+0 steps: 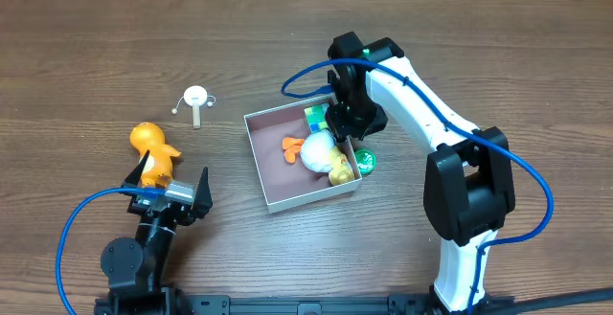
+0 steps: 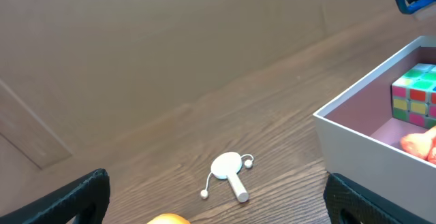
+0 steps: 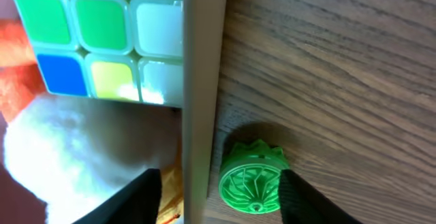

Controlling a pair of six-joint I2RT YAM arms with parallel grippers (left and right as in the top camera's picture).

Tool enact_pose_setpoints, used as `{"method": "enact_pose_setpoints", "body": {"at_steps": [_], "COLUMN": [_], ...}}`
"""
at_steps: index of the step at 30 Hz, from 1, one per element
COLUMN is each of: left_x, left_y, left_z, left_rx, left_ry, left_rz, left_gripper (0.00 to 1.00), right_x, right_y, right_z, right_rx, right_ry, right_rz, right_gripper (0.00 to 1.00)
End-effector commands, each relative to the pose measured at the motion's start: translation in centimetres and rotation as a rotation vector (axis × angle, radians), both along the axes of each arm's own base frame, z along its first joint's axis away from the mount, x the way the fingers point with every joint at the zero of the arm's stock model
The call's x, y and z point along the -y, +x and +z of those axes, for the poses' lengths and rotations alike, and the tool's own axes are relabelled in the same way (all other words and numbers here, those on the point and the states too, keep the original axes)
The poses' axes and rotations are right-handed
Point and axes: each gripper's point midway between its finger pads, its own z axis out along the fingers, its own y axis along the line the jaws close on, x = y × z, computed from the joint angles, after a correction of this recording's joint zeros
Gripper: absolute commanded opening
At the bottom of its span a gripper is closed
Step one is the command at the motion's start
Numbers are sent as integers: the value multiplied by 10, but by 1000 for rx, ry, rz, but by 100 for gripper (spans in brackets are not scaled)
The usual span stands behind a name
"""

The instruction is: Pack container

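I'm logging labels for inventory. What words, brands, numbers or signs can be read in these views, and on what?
None: no readable text appears in any view. The container, colour cube, green ridged disc, orange duck and small white toy show no print.

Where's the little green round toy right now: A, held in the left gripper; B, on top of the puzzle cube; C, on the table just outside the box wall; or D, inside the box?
C: the right wrist view shows the green round toy lying on the bare wood of the table, just outside the wall of the container, while the puzzle cube sits inside that wall.
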Motion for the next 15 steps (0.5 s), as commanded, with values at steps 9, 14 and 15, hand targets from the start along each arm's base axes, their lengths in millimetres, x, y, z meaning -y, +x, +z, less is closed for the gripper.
{"method": "enact_pose_setpoints", "body": {"at_steps": [9,14,15], "left_x": [-1,-1,-1], "left_y": [0,0,0], "left_z": [0,0,0], "left_rx": [3,3,3], "left_ry": [4,4,4], "left_rz": [5,5,5], "left_gripper": [100,100,100], "right_x": [-3,-2,-3], "right_y": [6,7,8], "right_z": [-1,-1,-1], "right_rx": [31,33,36], "right_ry": [6,4,5], "right_rz": [1,1,1], "right_gripper": [38,26,26]}}
